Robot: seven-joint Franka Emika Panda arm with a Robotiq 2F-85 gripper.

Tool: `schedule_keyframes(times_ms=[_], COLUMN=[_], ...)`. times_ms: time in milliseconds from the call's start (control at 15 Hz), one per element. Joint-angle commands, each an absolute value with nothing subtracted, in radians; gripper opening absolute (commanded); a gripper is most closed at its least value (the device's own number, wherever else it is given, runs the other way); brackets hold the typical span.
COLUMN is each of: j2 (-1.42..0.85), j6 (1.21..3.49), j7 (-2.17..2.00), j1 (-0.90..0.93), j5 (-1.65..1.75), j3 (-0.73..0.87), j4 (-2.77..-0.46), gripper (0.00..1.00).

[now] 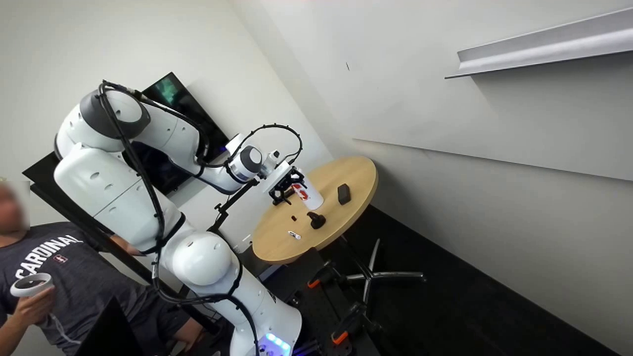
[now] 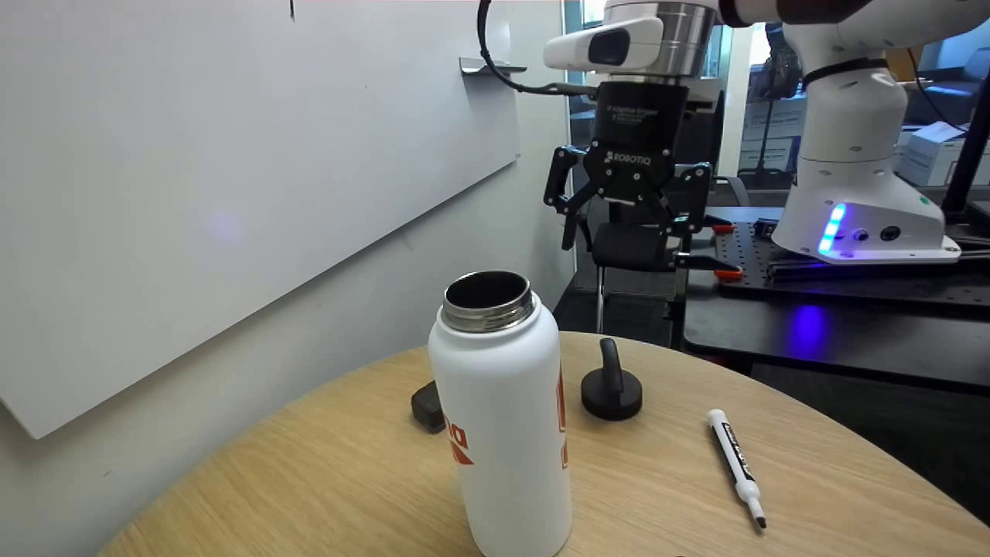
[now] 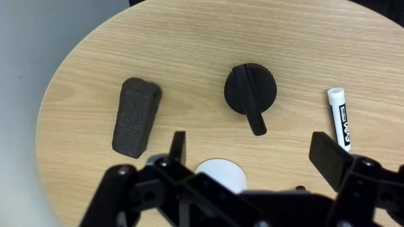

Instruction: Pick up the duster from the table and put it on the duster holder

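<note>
The duster [image 3: 134,121] [image 1: 344,194], a dark oblong block, lies on the round wooden table [image 3: 72,132] near its edge in the wrist view. In an exterior view it is whole beside the bottle; in an exterior view the bottle partly hides it [image 2: 427,408]. My gripper [image 3: 252,148] is open with nothing between its fingers, above the table and to the right of the duster in the wrist view. The gripper also shows open in an exterior view [image 2: 638,247]. The duster holder [image 1: 549,49], a long pale ledge, is fixed to the white wall; its end also shows [image 2: 491,70].
A tall white-and-red bottle [image 2: 506,441] stands open on the table. A black cap with a handle [image 3: 251,91] and a white marker [image 3: 340,118] lie near it. A tiny black piece [image 1: 293,218] lies there too. A person [image 1: 59,267] sits behind the arm.
</note>
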State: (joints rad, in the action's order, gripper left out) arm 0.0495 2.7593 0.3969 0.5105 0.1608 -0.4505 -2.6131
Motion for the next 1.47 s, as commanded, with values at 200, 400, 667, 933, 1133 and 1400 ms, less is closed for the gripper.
schedule_keyframes(times_ms=[200, 400, 667, 933, 1133, 1400], j2=[0.041, 0.041, 0.017, -0.064, -0.170, -0.333], j6=[2.760, 2.760, 2.761, 2.760, 2.745, 2.727], j7=[0.401, 0.401, 0.375, 0.357, 0.385, 0.401], j1=[0.505, 0.506, 0.493, 0.454, 0.429, 0.412], j5=[0.165, 0.165, 0.198, 0.263, 0.267, 0.261], j3=[-0.456, -0.456, -0.450, -0.429, -0.409, -0.400], j4=[-2.602, -2.602, -2.578, -2.503, -2.417, -2.287], gripper=[1.00, 1.00, 1.00, 1.00, 1.00, 1.00])
